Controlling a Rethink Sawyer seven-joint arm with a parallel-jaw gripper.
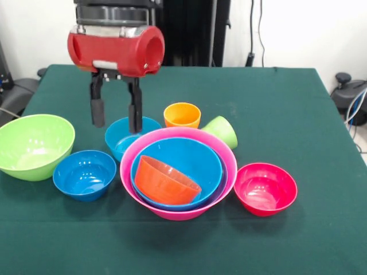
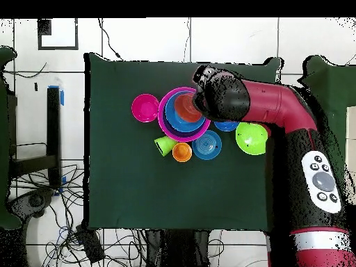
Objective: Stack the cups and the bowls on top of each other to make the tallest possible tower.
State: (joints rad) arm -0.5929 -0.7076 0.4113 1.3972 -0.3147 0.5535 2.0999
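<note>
While the red-and-black arm hung over the dark green table, its gripper stood empty with both black fingers spread apart, above the bare table in front of the bowls. Tower so far: big glossy pink plastic bowl outermost, a purple rim just showing inside it, then a sky blue bowl, then a small orange bowl lying tilted on its side, not seated flat. Loose pieces sat round it: teal bowl just behind the pink one and touching or nearly so, orange tumbler upright behind, lime green tumbler tipped over on its side against the pink rim, dark blue bowl to the front, large lime green bowl at the table's edge, red-pink bowl on the other side. The overhead view showed the arm covering part of the stack, but the nesting could still be seen there. Risks, as I judged them: the tilted orange bowl would make anything dropped on it rock or slide off; a finger coming down on the teal bowl's rim could flip it or shove it into the pink bowl and shift the whole stack; the fallen green tumbler was round and glossy, likely to roll away if nudged or pinched off-centre.
</note>
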